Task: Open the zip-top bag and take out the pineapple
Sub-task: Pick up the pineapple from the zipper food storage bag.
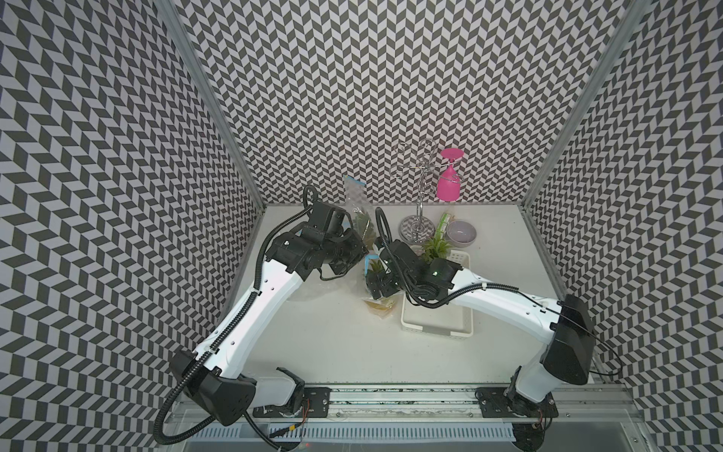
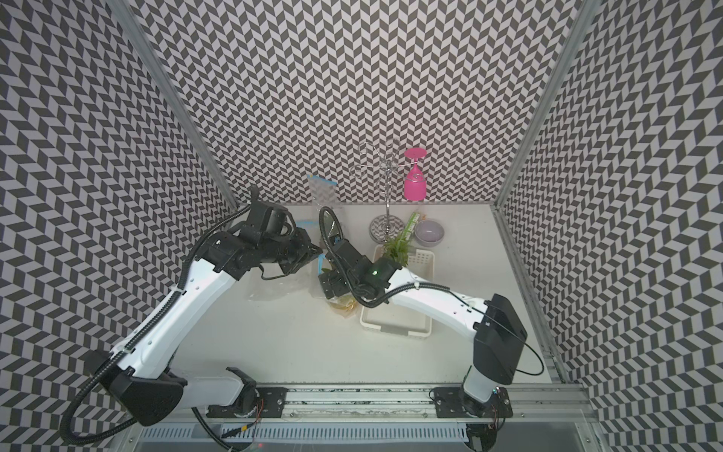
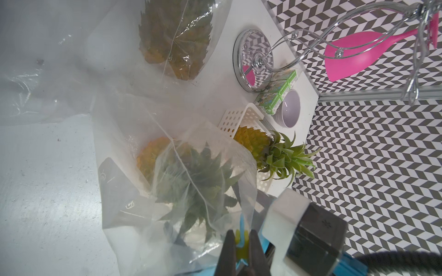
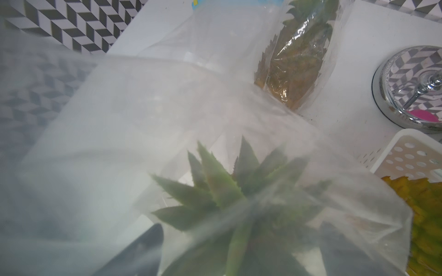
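Left pincer (image 3: pixel 242 231), wrist bent inward, clamps the slider (image 3: pixel 240 249) on the zip-top bag (image 3: pixel 181 191).

Glossy plastic zip-top bag (image 3: pixel 210 153), polished metal rack (image 3: pixel 253 59), matt table (image 3: pixel 47 191).

1. Black-and-white chevron walls (image 1: pixel 391 78) on three sides — back, left, right.
2. Aluminium posts (image 1: pixel 219 117) at the back corners.
3. White table (image 1: pixel 332 344), evenly lit, faintly scuffed.
4. Grey metal rail (image 1: pixel 399 395) along the table's front edge.

We see the left arm (image 1: pixel 250 313) and right arm (image 1: pixel 504 301) in white shells with black joints, ribbed black cables (image 1: pixel 236 319) alongside, a green light (image 1: pixel 435 272) on the right wrist, a dark left pincer (image 3: pixel 241 248).
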Motion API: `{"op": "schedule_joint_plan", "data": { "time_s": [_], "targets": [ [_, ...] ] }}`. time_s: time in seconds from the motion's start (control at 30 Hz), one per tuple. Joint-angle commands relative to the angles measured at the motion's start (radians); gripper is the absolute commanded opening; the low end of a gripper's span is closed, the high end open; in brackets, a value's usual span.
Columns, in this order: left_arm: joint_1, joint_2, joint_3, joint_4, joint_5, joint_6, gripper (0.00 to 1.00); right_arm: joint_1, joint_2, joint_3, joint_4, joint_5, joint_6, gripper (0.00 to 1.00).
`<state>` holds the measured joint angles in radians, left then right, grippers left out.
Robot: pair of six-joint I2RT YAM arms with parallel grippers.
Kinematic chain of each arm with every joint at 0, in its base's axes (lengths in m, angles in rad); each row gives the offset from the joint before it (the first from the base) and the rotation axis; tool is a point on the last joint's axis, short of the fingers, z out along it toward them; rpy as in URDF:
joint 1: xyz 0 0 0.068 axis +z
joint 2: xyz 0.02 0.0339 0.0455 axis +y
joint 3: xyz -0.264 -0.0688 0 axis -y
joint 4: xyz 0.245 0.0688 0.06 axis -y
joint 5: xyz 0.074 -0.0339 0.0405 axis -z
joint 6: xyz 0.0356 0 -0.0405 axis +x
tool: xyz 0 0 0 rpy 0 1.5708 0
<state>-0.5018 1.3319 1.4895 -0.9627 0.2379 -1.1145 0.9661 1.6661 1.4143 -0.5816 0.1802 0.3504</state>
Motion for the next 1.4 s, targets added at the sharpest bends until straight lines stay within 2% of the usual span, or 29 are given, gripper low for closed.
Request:
{"op": "schedule_joint_plan", "data": {
  "time_s": [0.0, 0.3, 0.8, 1.0, 1.13, 1.33, 1.37],
  "targets": [
    [0.002, -0.023, -0.019, 0.043, -0.003, -0.018, 0.00, 0.006, 0.035, -0.020, 0.065, 0.053, -0.017, 0.99],
    [0.000, -0.028, -0.045, 0.062, 0.015, -0.033, 0.00, 0.005, 0.062, -0.070, 0.171, 0.076, -0.040, 0.99],
    [-0.011, -0.027, -0.026, 0.064, 0.060, -0.056, 0.00, 0.007, -0.048, -0.285, 0.588, 0.154, -0.109, 1.00],
    [-0.021, -0.023, -0.027, 0.064, 0.068, -0.059, 0.00, 0.008, -0.024, -0.302, 0.647, 0.110, -0.141, 0.99],
    [-0.026, -0.022, -0.021, 0.063, 0.071, -0.064, 0.00, 0.012, -0.003, -0.303, 0.660, 0.113, -0.154, 0.87],
    [-0.027, -0.020, -0.003, 0.049, 0.050, -0.062, 0.00, 0.021, -0.032, -0.353, 0.717, 0.123, -0.178, 0.30],
    [-0.028, -0.020, 0.004, 0.046, 0.042, -0.060, 0.04, 0.022, -0.044, -0.361, 0.724, 0.123, -0.180, 0.21]
  ]
}}
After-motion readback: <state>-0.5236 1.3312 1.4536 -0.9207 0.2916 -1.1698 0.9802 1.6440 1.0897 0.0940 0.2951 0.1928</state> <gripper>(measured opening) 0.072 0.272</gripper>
